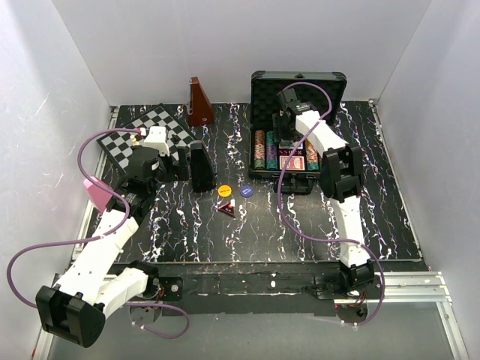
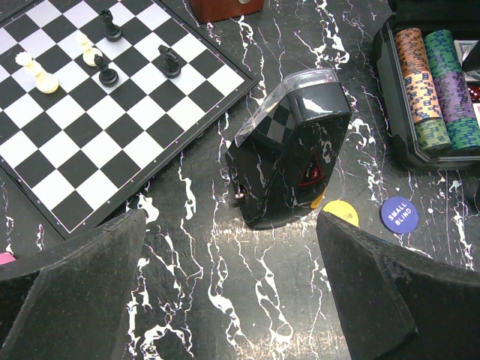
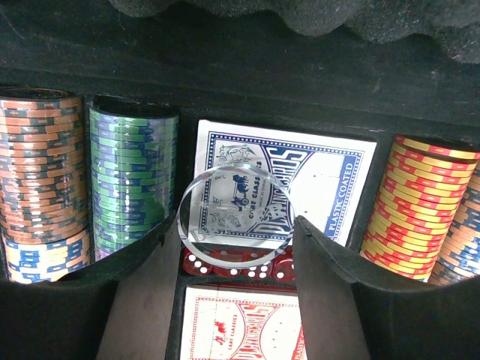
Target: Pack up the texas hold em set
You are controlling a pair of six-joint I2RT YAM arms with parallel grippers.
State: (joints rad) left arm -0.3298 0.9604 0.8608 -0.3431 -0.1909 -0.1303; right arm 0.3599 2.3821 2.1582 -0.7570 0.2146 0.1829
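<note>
I see a black, white-veined table. A chessboard lies at its far left, with a brown pyramid-shaped object beside it at the far edge. The open black case sits far right. A glossy black wedge stands mid-table. Near it lie a yellow button, a blue button and a small red triangular piece.
</note>
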